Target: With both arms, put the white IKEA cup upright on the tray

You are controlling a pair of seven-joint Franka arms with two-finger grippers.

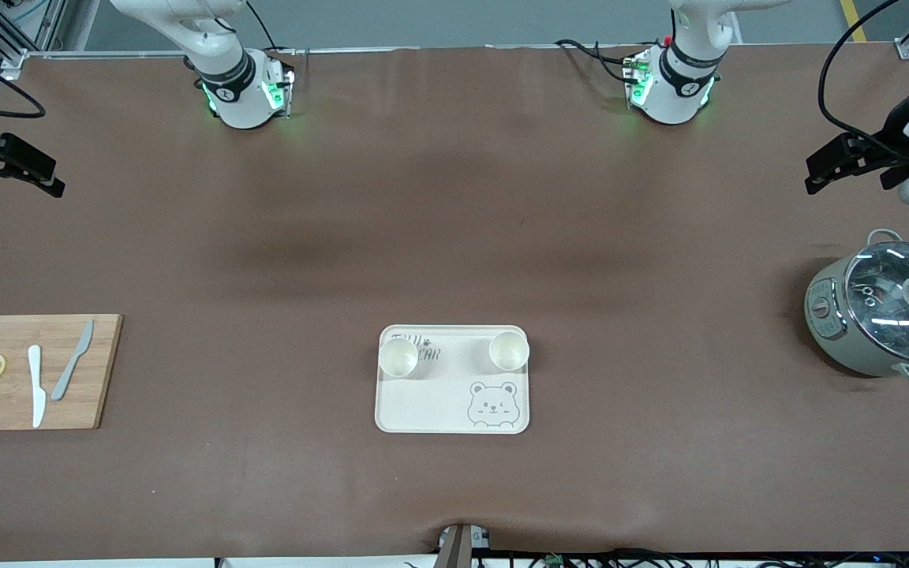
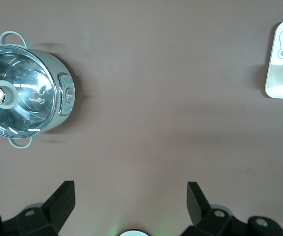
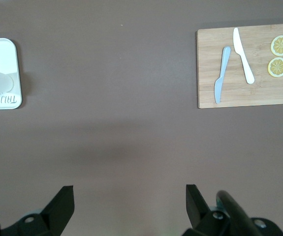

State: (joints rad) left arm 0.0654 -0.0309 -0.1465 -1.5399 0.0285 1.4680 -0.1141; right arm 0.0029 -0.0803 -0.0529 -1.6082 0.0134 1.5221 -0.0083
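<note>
We see two white cups (image 1: 398,356) (image 1: 509,351) upright on the cream rectangular tray (image 1: 452,410), lower centre of the front view. Both black grippers (image 2: 130,196) (image 3: 129,199) hang wide open and empty at the frame's edges.

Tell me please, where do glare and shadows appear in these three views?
Front view: bright streaks of glare on the pot's glass lid, a dark shadow beside the pot, and soft dark bands across the table. Left wrist view: the same lid reflects light. Right wrist view: uneven light, a soft dark band across the table and shadows beside the tray and along the cutting board.
</note>
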